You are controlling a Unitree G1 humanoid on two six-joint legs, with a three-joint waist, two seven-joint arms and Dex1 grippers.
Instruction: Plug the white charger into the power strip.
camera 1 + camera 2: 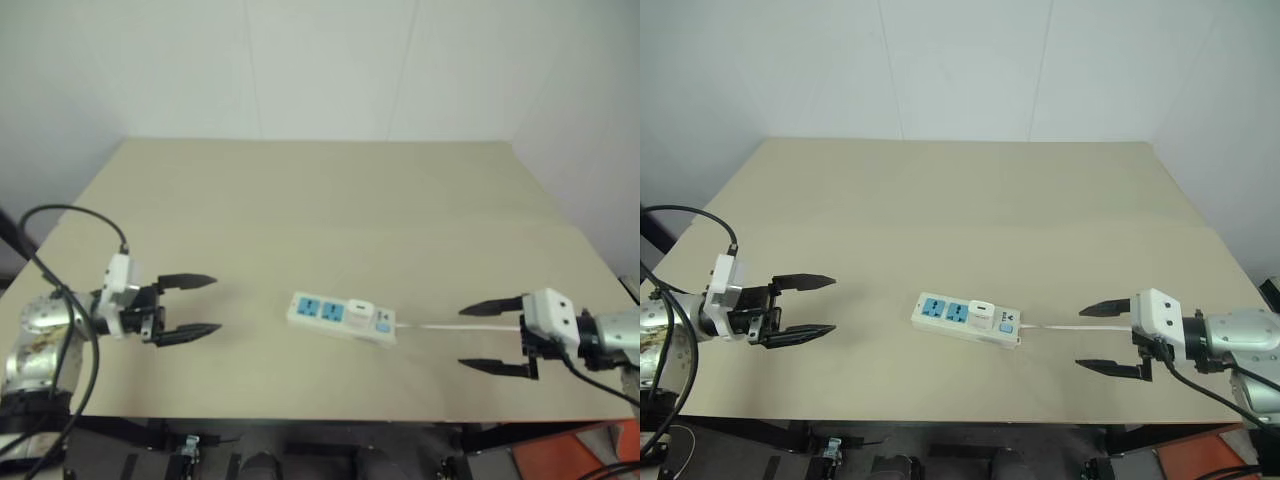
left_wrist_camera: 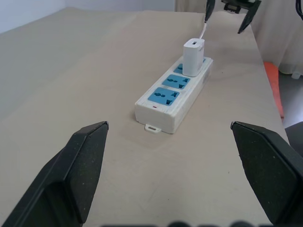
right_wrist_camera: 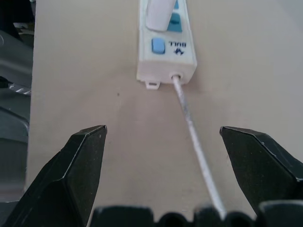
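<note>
**A:** What writing can you read on the power strip [image 3: 166,52]?

**B:** Look at the cord end in the right wrist view: dark blue letters reading "BULL" with a small mark beside them, next to a rounded blue button [image 3: 157,45]. Nothing else is legible.

**A:** What is it made of, and what shape?

**B:** You have one long white plastic bar with squared edges, lying flat on the matte beige table [image 1: 300,200], near its front edge. A small mounting tab sticks out at each short end. Its thin white cord [image 3: 194,130] leaves the button end and runs toward the right gripper [image 1: 1108,338].

**A:** Count the sockets for me.

**B:** You get three blue faces. Two are bare; the third, nearest the button, carries the white charger [image 2: 193,56], a single smooth boxy block standing upright in it.

**A:** And your two grippers?

**B:** The left gripper [image 1: 188,307] has its two black tapered fingers spread wide and empty, well apart from the strip's bare end. The right one is likewise spread and empty, near the cord, touching nothing.
</note>
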